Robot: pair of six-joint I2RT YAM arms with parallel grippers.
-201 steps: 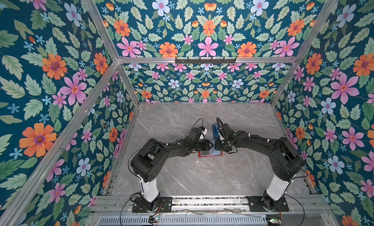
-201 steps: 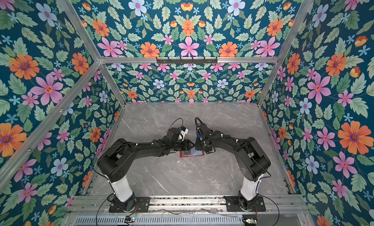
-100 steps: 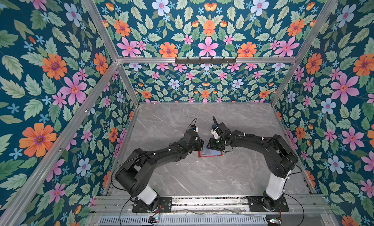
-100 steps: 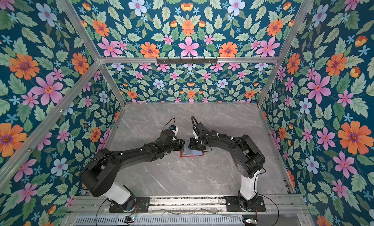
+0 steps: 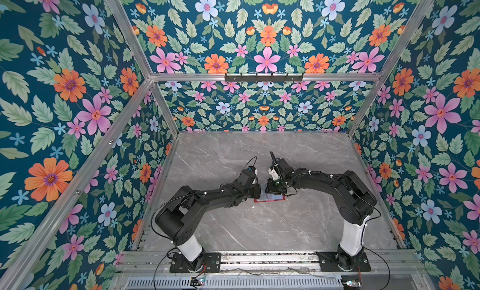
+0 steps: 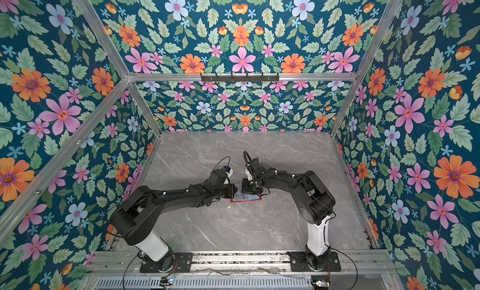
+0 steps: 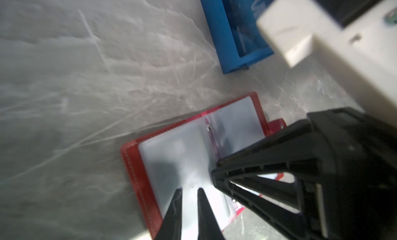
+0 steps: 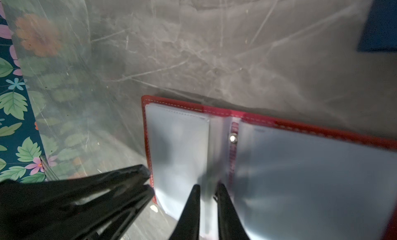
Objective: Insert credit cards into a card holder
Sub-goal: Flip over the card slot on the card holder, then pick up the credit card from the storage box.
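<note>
The card holder (image 8: 300,174) lies open on the worktop (image 8: 214,56), sleeves up. Right fingers (image 8: 191,211), narrowly parted, straddle a blurred sleeve leaf beside its spine. Left fingers (image 7: 174,213), equally narrow, tip its outer page. Whether either pair pinches, I cannot tell.

We see floral walls (image 5: 65,94), aluminium frame (image 5: 181,77), black hook rail (image 5: 263,78) at 12 o'clock, grey marble floor (image 5: 259,231).

Red card holder (image 7: 182,146), blue rack (image 7: 223,34), grey marbled table (image 7: 86,77), teal floral walls (image 5: 78,94).
</note>
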